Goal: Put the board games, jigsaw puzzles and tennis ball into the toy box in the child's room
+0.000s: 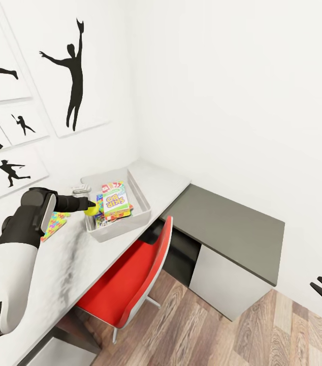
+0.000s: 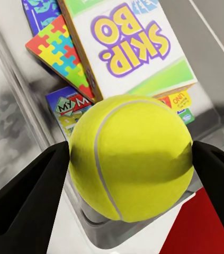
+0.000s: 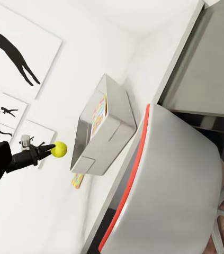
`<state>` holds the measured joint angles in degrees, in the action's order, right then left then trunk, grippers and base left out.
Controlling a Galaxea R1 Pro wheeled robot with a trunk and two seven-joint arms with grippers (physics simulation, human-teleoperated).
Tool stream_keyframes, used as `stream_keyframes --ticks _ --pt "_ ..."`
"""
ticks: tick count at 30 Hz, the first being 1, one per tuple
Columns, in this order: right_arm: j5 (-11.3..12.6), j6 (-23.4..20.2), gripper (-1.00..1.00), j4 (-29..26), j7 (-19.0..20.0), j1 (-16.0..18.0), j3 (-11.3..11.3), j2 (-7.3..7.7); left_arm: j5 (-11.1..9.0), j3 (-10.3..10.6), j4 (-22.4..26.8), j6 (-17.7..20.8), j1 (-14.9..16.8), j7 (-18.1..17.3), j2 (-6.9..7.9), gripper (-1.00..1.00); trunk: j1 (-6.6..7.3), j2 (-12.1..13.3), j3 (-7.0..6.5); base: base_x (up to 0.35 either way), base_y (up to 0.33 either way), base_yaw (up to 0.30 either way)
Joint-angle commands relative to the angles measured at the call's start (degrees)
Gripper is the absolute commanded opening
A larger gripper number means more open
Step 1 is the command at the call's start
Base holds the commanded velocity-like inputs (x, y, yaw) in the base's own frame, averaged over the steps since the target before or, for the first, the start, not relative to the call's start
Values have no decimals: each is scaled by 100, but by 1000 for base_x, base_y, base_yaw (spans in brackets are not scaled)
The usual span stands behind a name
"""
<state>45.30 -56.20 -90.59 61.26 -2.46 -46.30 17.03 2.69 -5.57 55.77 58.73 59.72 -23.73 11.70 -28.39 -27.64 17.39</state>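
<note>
The left gripper [image 2: 127, 159] holds the tennis ball [image 2: 130, 157] in its jaws at the toy box [image 1: 139, 190] rim, games already inside; one jigsaw puzzle [image 1: 54, 223] waits on the table [image 1: 79, 254], left of the box.

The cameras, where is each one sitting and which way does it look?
Head view: high on the robot, looking down at the table and toy box; left arm and right end effector show.
Left wrist view: above the box, facing in; fingers grip the tennis ball.
Right wrist view: low beside the red chair, facing the box.
All three share the ball and box.
</note>
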Motion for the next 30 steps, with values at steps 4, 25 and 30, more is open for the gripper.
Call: stream_keyframes --ticks 4,25,30 --pt "5 -23 100 -2 8 2 -2 2 30 -6 4 24 4 -35 -1 -100 -3 -9 8 0 0 0" --pt "3 -21 100 -2 8 0 -2 -18 24 -2 4 24 4 -44 8 100 -3 -9 8 0 0 0" --pt "5 -22 100 -2 8 0 -2 -17 22 -3 4 24 4 -44 8 100 -3 -9 8 0 0 0"
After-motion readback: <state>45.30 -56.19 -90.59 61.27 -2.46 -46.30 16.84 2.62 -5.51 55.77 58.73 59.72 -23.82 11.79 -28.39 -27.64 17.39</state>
